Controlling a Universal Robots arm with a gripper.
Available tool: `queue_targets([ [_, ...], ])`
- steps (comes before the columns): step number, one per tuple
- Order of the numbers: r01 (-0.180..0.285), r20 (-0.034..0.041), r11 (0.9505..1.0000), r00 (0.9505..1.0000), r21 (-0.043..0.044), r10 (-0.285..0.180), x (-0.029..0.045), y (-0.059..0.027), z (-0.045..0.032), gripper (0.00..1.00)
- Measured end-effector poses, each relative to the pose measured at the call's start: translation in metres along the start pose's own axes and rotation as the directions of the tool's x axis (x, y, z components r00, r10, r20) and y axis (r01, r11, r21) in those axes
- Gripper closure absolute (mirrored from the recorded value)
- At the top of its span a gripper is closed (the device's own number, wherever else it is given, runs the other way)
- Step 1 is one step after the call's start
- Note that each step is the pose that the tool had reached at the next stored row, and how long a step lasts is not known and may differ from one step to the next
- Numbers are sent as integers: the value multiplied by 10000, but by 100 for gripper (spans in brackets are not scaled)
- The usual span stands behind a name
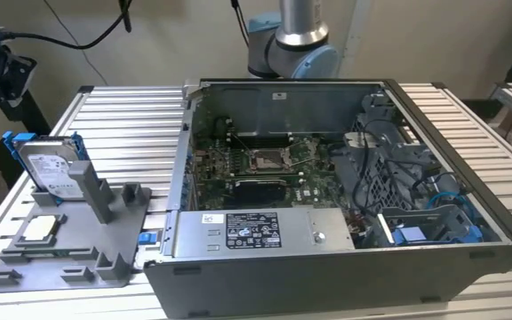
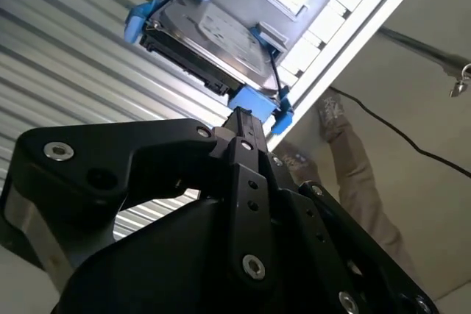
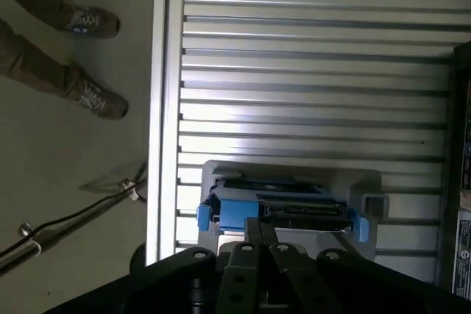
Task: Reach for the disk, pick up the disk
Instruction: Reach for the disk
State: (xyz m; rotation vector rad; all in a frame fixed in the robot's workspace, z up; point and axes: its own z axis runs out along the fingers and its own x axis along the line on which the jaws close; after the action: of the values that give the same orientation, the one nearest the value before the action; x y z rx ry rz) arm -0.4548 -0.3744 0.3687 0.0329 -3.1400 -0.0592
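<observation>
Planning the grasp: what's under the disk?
A grey holder on the slatted table; the disk stands upright in its slot. The disk's bottom edge is hidden inside the holder.

Slatted metal table (image 1: 123, 107): grey fixture (image 1: 105, 233), open computer case (image 1: 327, 280).

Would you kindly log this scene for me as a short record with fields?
disk: stands upright in the grey fixture, with blue rails along its edges
gripper: pointed at the disk's railed edge, not lifting it
chip: flat on the fixture, nearer the exterior camera than the disk
computer case: open, to the exterior view's right of the fixture
table: slatted metal
shoes: a person's, on the floor beside the table
</observation>
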Motion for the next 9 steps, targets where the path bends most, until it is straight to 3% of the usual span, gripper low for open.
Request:
queue_targets([
  [2,1,1,10000,10000,1,-1,54,1,2,100],
  [9,1,-1,10000,10000,4,-1,62,2,1,100],
])
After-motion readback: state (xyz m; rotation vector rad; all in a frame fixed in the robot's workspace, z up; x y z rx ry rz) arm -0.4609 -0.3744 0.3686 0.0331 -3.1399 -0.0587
